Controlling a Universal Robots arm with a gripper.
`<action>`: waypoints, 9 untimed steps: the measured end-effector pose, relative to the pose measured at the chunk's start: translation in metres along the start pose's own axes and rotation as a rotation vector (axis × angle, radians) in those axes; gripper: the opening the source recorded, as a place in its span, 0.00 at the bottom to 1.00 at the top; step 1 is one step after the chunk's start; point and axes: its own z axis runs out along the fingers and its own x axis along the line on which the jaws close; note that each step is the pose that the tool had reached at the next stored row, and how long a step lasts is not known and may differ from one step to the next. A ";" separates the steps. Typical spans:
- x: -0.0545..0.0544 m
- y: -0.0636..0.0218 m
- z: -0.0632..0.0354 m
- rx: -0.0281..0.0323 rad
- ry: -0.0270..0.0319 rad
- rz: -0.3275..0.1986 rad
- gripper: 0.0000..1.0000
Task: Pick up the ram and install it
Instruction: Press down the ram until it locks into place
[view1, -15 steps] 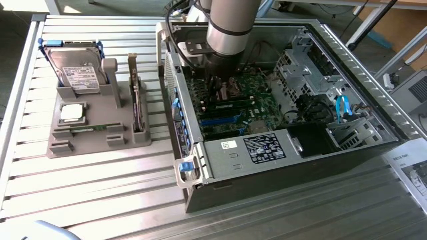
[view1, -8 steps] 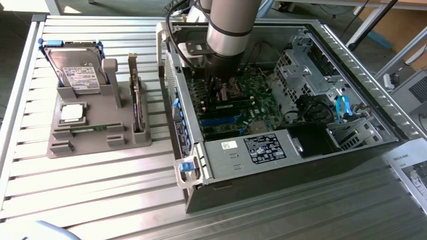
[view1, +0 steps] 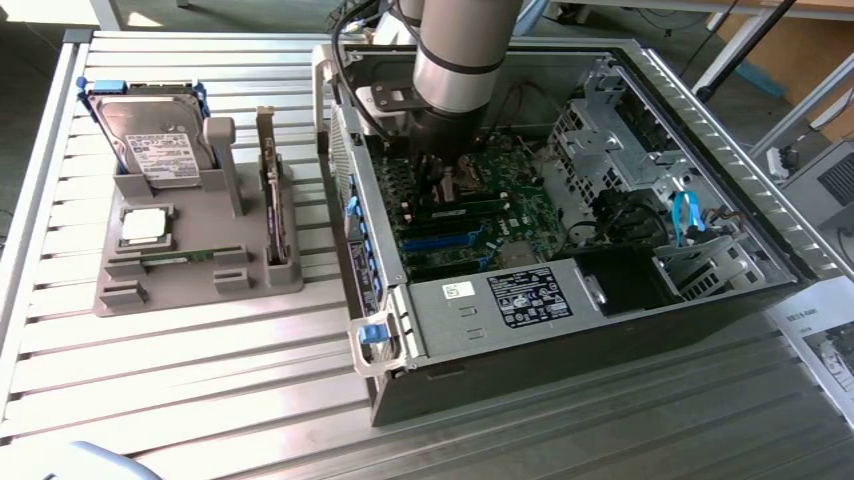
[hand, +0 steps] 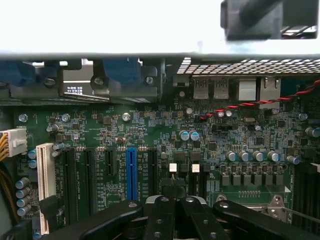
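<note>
My gripper (hand: 174, 200) hangs inside the open computer case (view1: 694, 110), fingers pressed together just above the motherboard (hand: 150, 125), holding nothing that I can see. I can't pick out the ram for certain; the grey holder (view1: 174, 270) stands at the exterior view's left.

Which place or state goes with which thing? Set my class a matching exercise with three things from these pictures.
Things:
1. hard drive
2. gripper
3. blue slot

Places or states:
A. on the motherboard, between black slots
B. standing in the grey holder, outside the computer case
C. shut, inside the computer case above the motherboard

Pairs: 1-B, 2-C, 3-A
</note>
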 end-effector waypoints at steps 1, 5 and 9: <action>0.000 0.0000 0.0003 0.0001 -0.0001 0.000 0.10; 0.000 0.0000 0.0012 0.0000 0.0000 0.000 0.10; 0.000 0.0000 0.0024 0.0001 -0.0001 0.000 0.10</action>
